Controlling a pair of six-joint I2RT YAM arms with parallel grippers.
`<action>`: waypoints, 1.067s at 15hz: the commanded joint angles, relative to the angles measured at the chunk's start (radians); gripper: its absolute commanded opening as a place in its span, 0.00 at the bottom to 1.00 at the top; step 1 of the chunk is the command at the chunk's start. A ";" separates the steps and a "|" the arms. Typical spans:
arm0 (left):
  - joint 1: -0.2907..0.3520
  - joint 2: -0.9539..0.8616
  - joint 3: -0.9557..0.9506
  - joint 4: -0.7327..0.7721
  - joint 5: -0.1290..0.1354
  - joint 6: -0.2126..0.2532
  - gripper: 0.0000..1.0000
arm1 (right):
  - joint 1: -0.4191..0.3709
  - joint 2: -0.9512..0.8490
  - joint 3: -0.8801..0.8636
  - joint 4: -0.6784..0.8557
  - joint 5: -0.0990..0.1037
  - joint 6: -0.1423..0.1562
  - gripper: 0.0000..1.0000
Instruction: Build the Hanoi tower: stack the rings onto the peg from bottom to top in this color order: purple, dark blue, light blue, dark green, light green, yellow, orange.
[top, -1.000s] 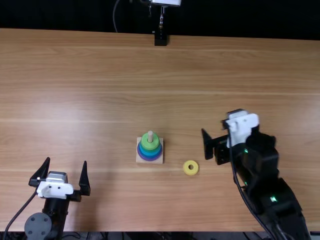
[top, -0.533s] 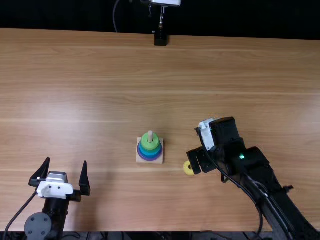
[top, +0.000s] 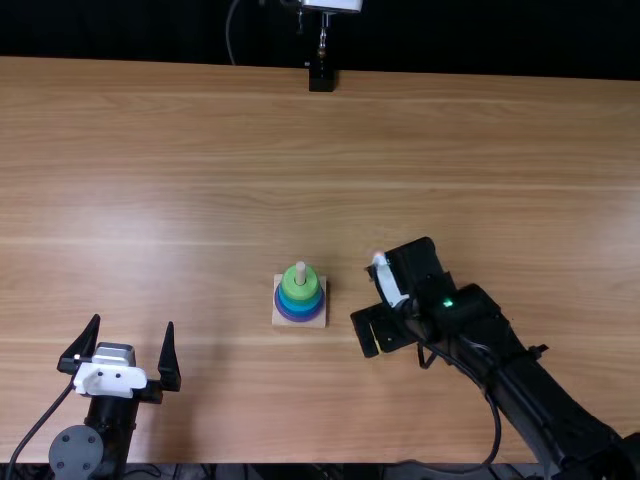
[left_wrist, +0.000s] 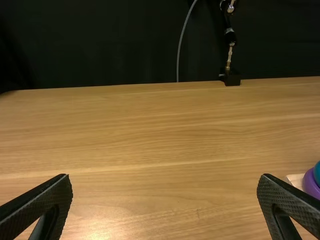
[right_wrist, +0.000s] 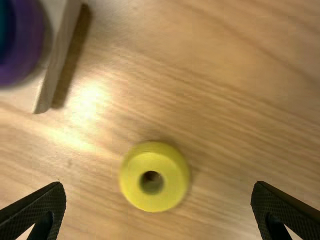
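Note:
In the top view my left gripper (top: 118, 350) stands open at the lower left, away from the rings; its wrist view shows the left gripper (left_wrist: 164, 205) with fingers wide apart. My right gripper (top: 372, 333) is right of the peg base (top: 315, 321), over where the yellow ring lay. In the right wrist view the yellow ring (right_wrist: 136, 182) lies flat on the table between the fingers of the open right gripper (right_wrist: 157, 210), untouched. The peg (top: 300, 268) carries a green ring (top: 299, 288), a blue ring (top: 300, 303) and, lowest, a purple ring (top: 299, 317).
The wooden table (top: 200, 190) reaches back to a dark curtain. A black stand (top: 321, 78) is at its far edge. The peg base's edge is close beside the yellow ring in the right wrist view.
My right gripper has swung left from the right side of the table to above the yellow ring, hiding it in the top view. The left arm and the stacked rings have stayed still.

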 joint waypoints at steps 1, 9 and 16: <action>0.008 -0.012 -0.019 0.000 0.007 0.009 1.00 | 0.016 0.011 0.025 0.001 0.003 0.021 1.00; 0.008 -0.012 -0.019 0.000 0.007 0.009 1.00 | 0.016 0.088 0.034 0.008 0.006 0.053 1.00; 0.008 -0.012 -0.019 0.000 0.007 0.009 1.00 | 0.018 0.188 0.079 -0.005 0.008 0.102 1.00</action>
